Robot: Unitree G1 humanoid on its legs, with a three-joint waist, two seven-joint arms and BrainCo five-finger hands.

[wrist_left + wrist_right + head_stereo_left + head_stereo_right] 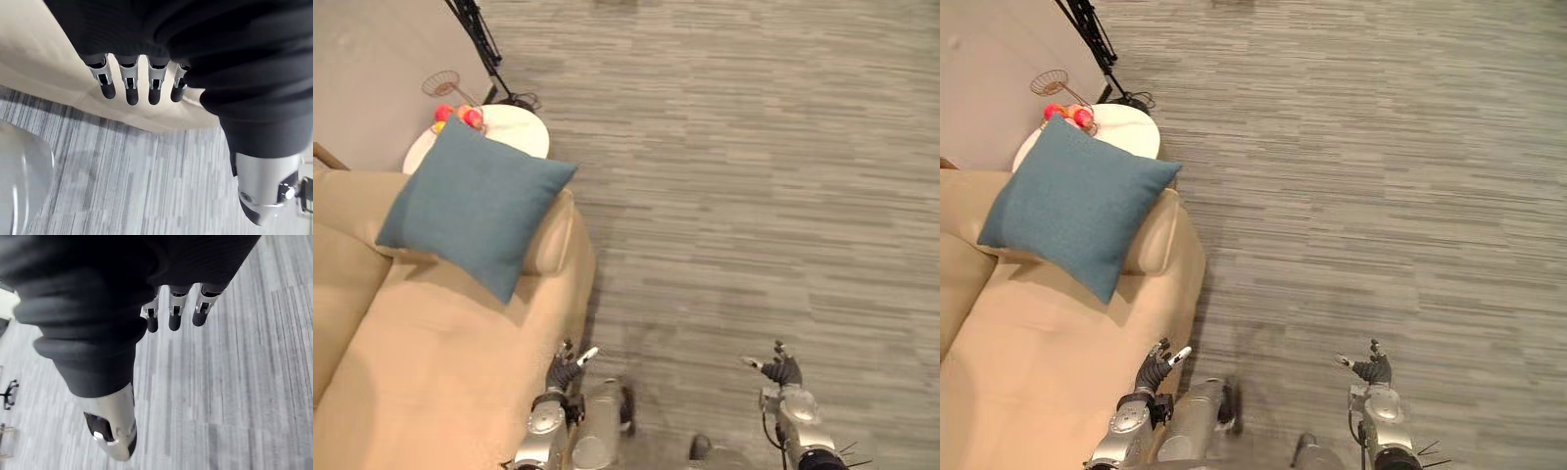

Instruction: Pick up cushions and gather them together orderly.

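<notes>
One blue cushion [475,206] on the beige sofa [440,372], at the seat's far end, propped tilted against the rounded armrest [556,233], one corner pointing down onto the seat cushion and the opposite corner up toward the side table. Nothing lying on top of it or in front of it; seat between it and the robot bare. Just beyond the armrest, a round white side table [524,132], partly covered by the cushion's upper corner. On the table's far edge, a few red and orange balls [470,117], just beside that upper corner; whether touching it, cannot tell. Past those, a small wire basket [440,83]. Behind the table, a black stand [481,44] slanting down to the floor. Grey plank-patterned floor [754,176] alongside the sofa and across the rest of the scene. Left hand [563,372] low in the head views, at the sofa's near edge where fabric meets floor, well apart from the cushion; in its wrist view, fingers [131,88] straight in a row, slightly spread, over the sofa's edge, thumb [264,196] held apart, nothing in the grasp. Right hand [783,372] at about the same height over bare floor, well clear of sofa and cushion; fingers [175,316] straight and relaxed, thumb [115,431] out to the side, likewise empty.
</notes>
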